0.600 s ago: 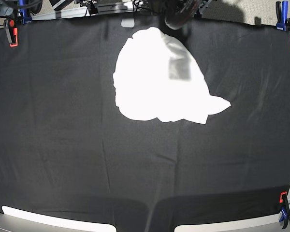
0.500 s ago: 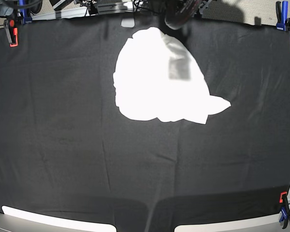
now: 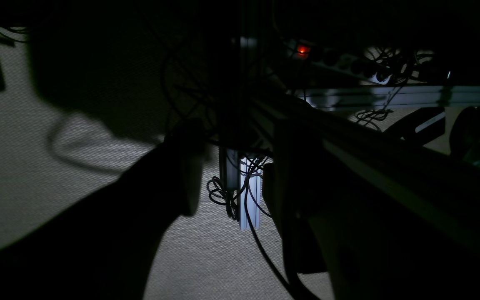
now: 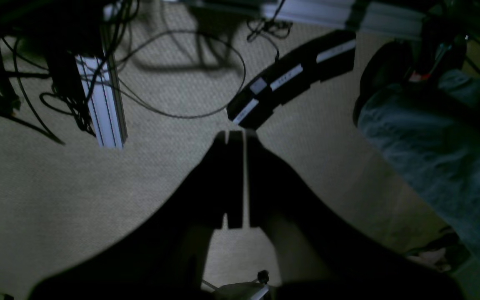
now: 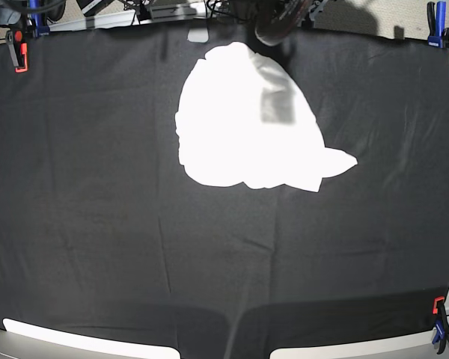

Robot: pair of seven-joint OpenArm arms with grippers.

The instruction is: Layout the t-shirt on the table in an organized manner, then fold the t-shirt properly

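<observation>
The t-shirt is lying in a rumpled white heap on the far half of the table, slightly right of centre, with one flap pointing right; no print is showing; nothing is laid out or folded yet, so spreading and every fold are remaining, as I am judging it. My right gripper is pointing at the floor, jaws together and empty; my left gripper is also looking off the table, fingers parted and gripping nothing. Neither arm is touching the shirt.
</observation>
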